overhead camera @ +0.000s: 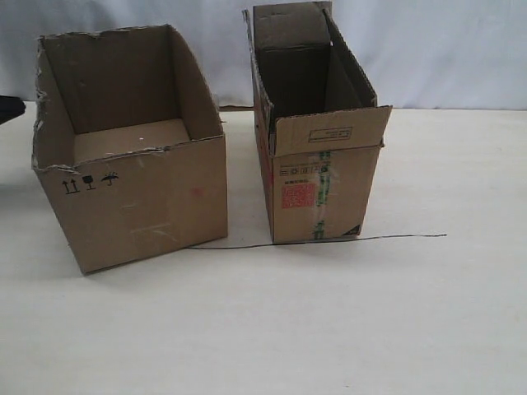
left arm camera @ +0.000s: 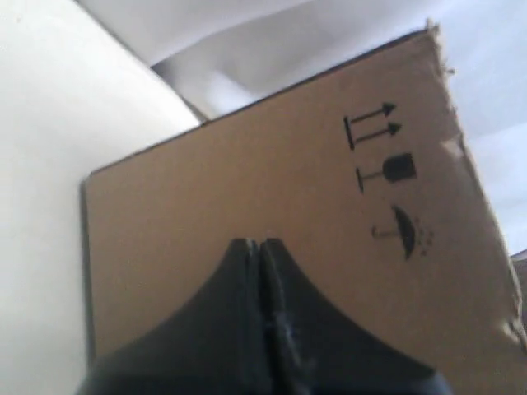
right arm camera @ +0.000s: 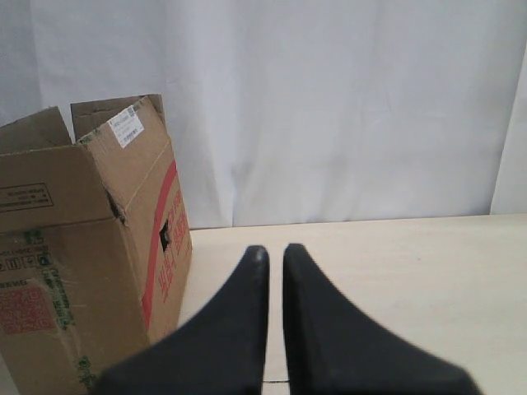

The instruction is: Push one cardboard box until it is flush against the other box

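The cardboard box (overhead camera: 132, 177), wide and low with ragged top edges, stands on the left of the table. The other box (overhead camera: 321, 177), taller with a red label and green tape, stands to its right, with a gap of bare table between them. My left gripper (left arm camera: 258, 243) is shut with nothing in it. Its tips are right at a side of the cardboard box (left arm camera: 288, 206) that bears black handling symbols; I cannot tell if they touch. Only a dark bit of that arm (overhead camera: 8, 107) shows. My right gripper (right arm camera: 275, 251) is open by a narrow gap, empty, to the right of the other box (right arm camera: 82, 247).
A thin black line (overhead camera: 395, 237) runs along the table (overhead camera: 329, 329) from under the boxes' front edges out to the right. A white backdrop (overhead camera: 445, 49) closes off the far side.
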